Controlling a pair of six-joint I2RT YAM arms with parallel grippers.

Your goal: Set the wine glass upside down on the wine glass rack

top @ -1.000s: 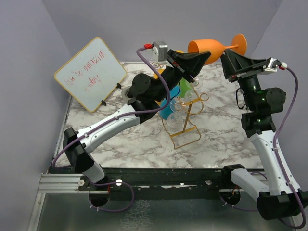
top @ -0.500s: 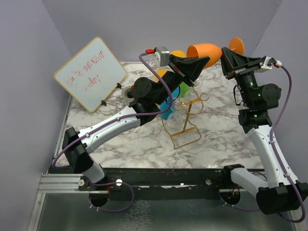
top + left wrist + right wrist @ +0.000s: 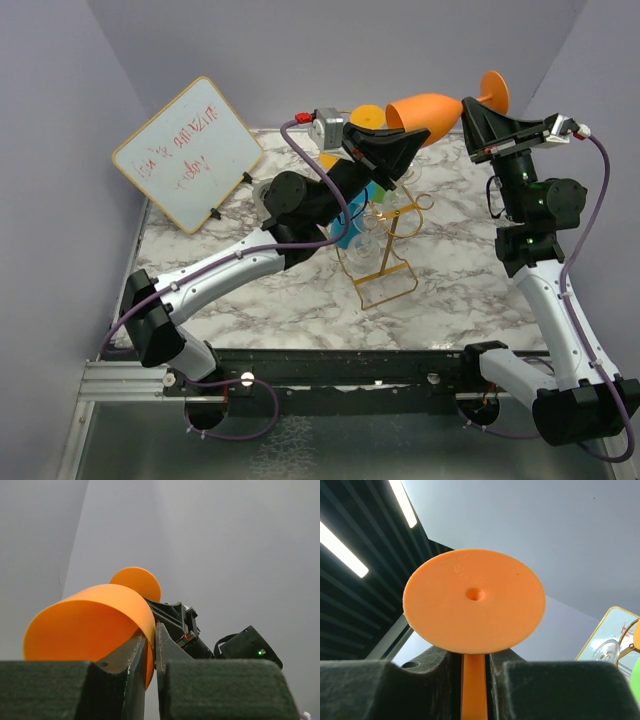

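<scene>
The orange wine glass (image 3: 428,106) lies about level in the air above the back of the table, foot (image 3: 495,88) to the right. My right gripper (image 3: 468,110) is shut on its stem (image 3: 474,685), just under the round foot (image 3: 473,600). My left gripper (image 3: 424,128) pinches the bowl's rim; in the left wrist view the orange bowl (image 3: 90,625) has its wall between the fingers (image 3: 165,650). The gold wire wine glass rack (image 3: 388,283) stands below on the marble table, partly hidden by the left arm.
Blue (image 3: 347,228) and green (image 3: 385,182) glasses and some clear ones hang on the rack. Another orange glass foot (image 3: 367,115) shows behind my left wrist. A whiteboard (image 3: 188,153) leans at the back left. Purple walls close in on three sides.
Both grippers keep hold of the orange glass. The left arm has shifted a little nearer and lower, and the glass has moved slightly left and tilted with it.
</scene>
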